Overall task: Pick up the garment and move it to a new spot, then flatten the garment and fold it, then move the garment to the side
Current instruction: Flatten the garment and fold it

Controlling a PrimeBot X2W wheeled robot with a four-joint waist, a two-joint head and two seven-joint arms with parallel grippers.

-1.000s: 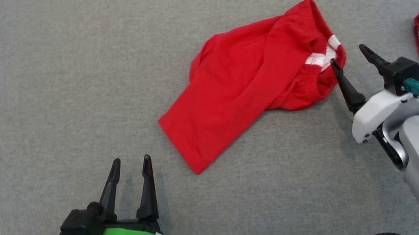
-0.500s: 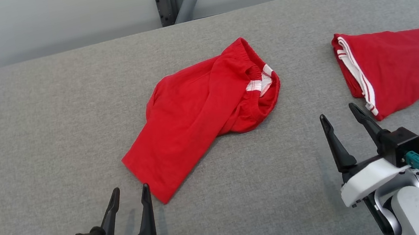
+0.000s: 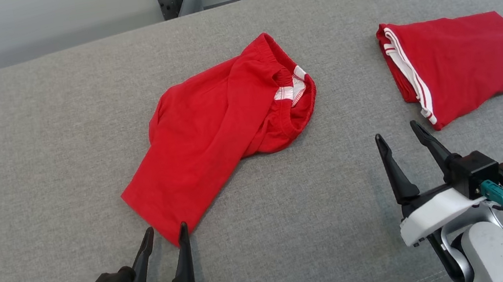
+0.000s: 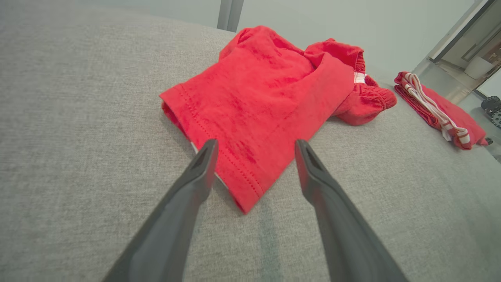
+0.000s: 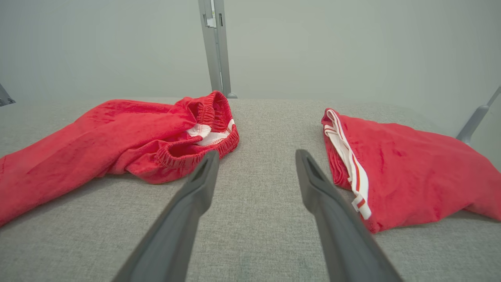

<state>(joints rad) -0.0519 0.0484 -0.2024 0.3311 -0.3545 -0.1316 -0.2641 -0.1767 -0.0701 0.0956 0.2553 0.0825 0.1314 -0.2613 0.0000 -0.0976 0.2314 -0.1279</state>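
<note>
On the grey woven-fabric tabletop (image 3: 35, 142) before us, the crumpled red cotton shorts (image 3: 211, 136) lie in the middle, waistband towards the far right. The folded red shorts with white side stripes (image 3: 462, 62) lie well apart at our right. Our left gripper (image 3: 166, 229), fingers spread, has the crumpled pair's near corner between its tips; our right gripper (image 3: 396, 130), equally spread, hovers empty between both garments
</note>
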